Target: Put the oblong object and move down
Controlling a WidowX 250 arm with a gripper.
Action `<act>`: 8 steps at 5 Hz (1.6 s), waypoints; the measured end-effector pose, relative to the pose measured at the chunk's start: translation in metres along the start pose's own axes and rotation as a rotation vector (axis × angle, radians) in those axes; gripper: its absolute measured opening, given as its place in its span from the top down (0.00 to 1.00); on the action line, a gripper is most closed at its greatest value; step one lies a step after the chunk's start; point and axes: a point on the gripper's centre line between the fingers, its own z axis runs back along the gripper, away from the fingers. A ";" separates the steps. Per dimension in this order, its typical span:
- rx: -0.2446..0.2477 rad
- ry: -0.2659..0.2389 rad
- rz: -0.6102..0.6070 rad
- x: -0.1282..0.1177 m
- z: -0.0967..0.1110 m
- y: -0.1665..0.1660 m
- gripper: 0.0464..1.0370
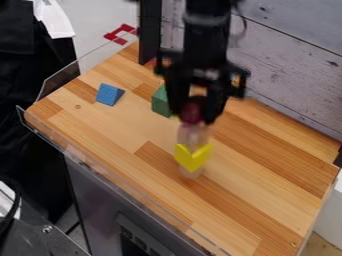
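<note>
Farthest left, well apart from the yellow block [194,158] and toward the view's upper left, 1 blue block [109,94] sat on the wooden board [254,172], its sloped side leaving it a wedge. Nearer the yellow block, above and left of it in the view, stood 1 green block [161,102], partly behind the gripper [194,118]. The gripper hung above the yellow block, its 2 fingers on either side of the dark red oblong object, seemingly pinching it, likely for lowering. Just below it, a separate pale piece overlapped the yellow block in the view; whether those two touched, or the red and pale pieces did, I could not tell. The gripper pointed nearly straight down, the red object at its fingertips. That suited a downward set-down, though whether the object already met the board was unclear.
</note>
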 end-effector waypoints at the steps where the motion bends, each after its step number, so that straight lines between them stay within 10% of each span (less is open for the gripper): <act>1: -0.001 -0.011 0.029 0.003 0.011 0.008 0.44; 5: 0.061 -0.072 0.203 0.010 0.010 0.074 0.44; 8: 0.085 -0.049 0.269 0.025 -0.036 0.122 0.44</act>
